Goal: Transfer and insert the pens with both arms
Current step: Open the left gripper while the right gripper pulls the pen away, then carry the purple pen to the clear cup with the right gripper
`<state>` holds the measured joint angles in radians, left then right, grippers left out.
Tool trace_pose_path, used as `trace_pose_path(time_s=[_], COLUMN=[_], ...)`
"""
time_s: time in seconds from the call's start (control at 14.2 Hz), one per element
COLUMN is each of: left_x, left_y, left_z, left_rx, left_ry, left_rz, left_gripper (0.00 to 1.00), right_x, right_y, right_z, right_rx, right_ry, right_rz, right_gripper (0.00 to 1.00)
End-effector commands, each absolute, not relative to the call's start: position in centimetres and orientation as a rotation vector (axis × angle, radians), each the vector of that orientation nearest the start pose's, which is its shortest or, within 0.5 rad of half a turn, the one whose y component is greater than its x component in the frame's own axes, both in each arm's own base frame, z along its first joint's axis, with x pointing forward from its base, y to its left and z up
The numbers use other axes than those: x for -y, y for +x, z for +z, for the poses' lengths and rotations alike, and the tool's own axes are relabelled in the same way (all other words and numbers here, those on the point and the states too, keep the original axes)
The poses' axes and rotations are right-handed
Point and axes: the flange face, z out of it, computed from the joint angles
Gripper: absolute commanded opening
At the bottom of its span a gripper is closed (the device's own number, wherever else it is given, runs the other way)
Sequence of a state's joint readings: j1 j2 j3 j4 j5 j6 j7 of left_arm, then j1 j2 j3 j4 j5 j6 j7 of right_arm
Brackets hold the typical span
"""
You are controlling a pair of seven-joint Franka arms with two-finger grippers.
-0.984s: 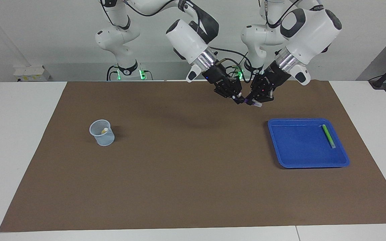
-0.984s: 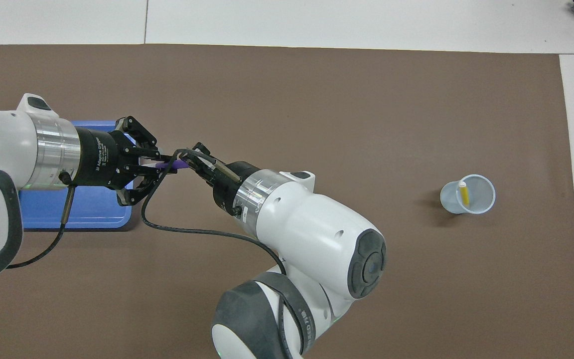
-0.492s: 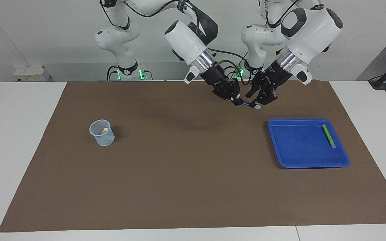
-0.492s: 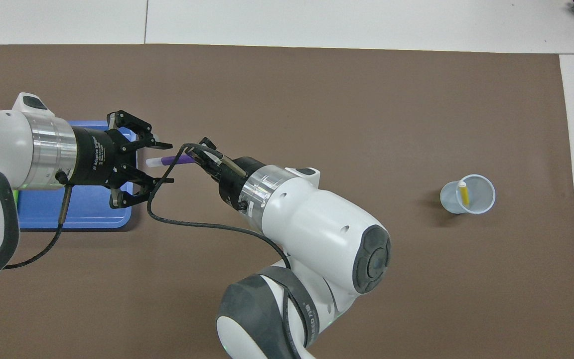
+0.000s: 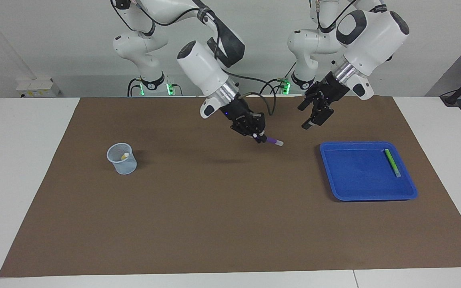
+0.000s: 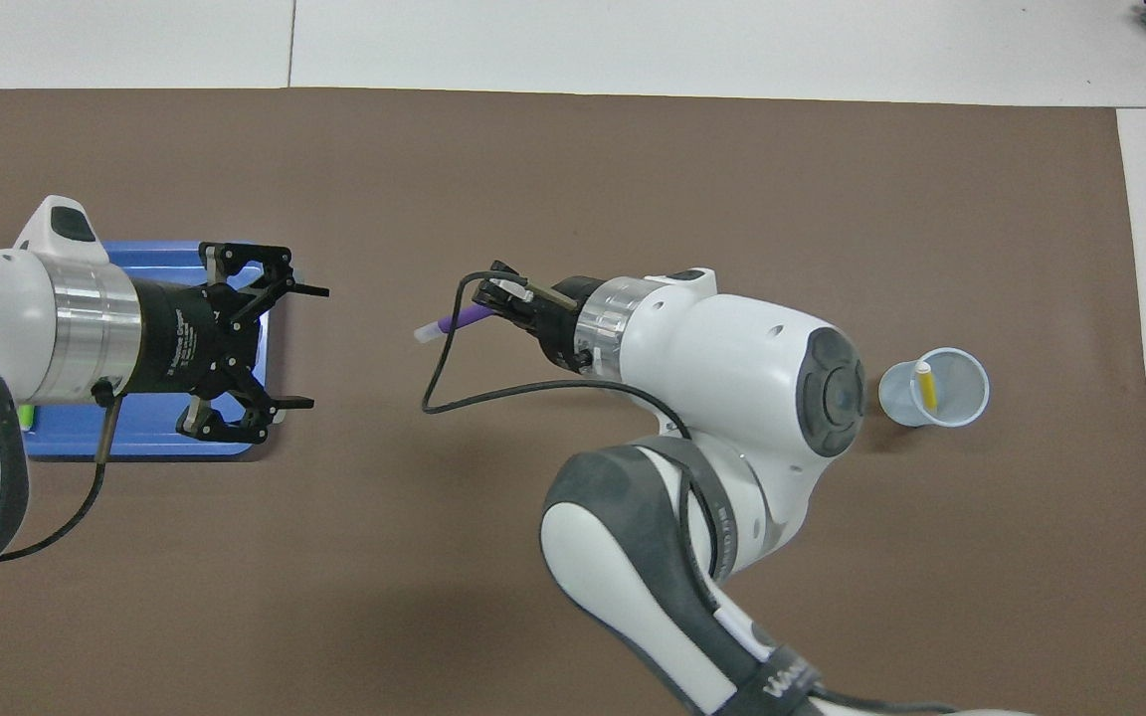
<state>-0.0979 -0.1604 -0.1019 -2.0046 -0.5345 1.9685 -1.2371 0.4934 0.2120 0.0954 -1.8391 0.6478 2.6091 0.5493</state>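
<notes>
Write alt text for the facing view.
The right gripper holds a purple pen above the brown mat, while the open left gripper hangs empty near the blue tray. A green pen lies in the tray; a yellow pen stands in the translucent cup.

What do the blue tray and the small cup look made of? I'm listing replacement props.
The blue tray: probably moulded plastic, with a smooth, slightly glossy surface, one even colour and a rounded raised rim.
The cup: seemingly thin translucent plastic; the yellow pen inside shows faintly through its pale wall.
</notes>
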Motion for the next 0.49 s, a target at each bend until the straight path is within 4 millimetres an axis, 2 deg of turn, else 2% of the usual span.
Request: trace_pose_path(time_s=[0.0, 0.14, 0.28, 0.42], left_x=[8.2, 3.6, -0.3, -2.0], left_y=[47.9, 47.7, 47.3, 47.3], left_z=[53.0, 52.5, 51.8, 51.0], left_rx=[1.645, 1.323, 1.06, 0.9], left_ry=[-3.184, -3.335, -3.371, -3.355], left_rz=[0.33, 0.303, 0.232, 0.206], left_gripper=[1.0, 1.0, 1.0, 1.0], right_x=[-29.5, -23.9, -18.1, -12.5], right_y=[55.2, 56.3, 56.1, 56.0], right_z=[46.0, 45.2, 45.8, 47.0], right_rx=[-0.371, -0.193, 0.089, 0.237], right_ry=[-2.54, -2.815, -3.007, -3.031], right_rz=[-0.193, -0.153, -0.07, -0.005], right_gripper=[0.0, 0.0, 0.0, 0.0])
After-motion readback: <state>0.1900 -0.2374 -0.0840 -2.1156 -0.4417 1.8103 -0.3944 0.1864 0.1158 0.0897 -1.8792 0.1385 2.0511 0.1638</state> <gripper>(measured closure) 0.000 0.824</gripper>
